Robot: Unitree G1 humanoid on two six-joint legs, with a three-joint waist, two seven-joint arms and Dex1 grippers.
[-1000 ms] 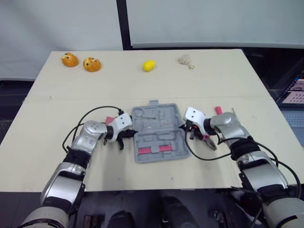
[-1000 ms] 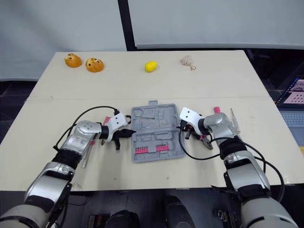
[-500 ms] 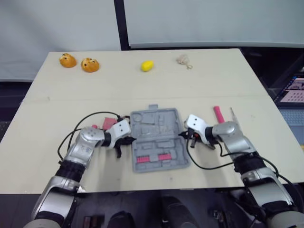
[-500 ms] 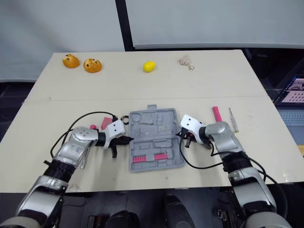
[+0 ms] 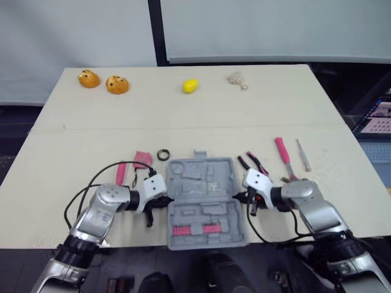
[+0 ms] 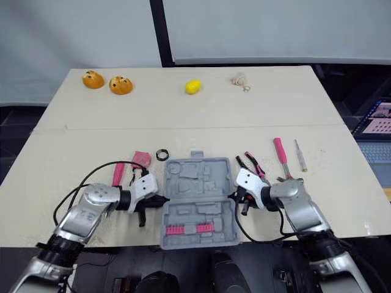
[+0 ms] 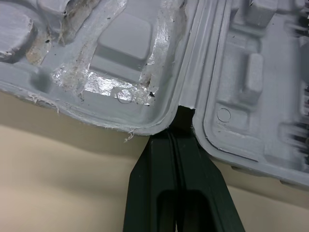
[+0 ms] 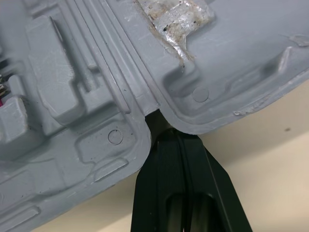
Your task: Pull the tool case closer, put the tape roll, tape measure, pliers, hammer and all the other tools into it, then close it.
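Nearest me, the tool case point(image 5: 204, 204) lies open and flat at the near edge of the surface point(image 5: 244, 116). It is a grey moulded plastic shell of ribbed pockets, with a row of pink bits point(image 5: 195, 230) seated in its near half. At either end of its hinge my left end effector point(image 7: 181, 113) and right end effector point(image 8: 154, 116) are both clenched, their black tips tucked into the hinge notches; whether they nip a lip of plastic there I cannot tell. The far half is scuffed, with shiny torn residue around its recesses. I judge the pulling step about done, so the next move calls for freeing both tips and reaching past the case. Just beyond the case on its right lie the pliers point(image 5: 253, 163), a pink-handled tool point(image 5: 283, 155) and a slim screwdriver point(image 5: 302, 155). On its left lie the thin black tape roll point(image 5: 163, 155) and the blocky pink tape measure point(image 5: 143, 159). Far beyond the case sit two orange buns point(image 5: 117, 84), a lemon point(image 5: 191, 86) and a pale lump point(image 5: 237, 77).
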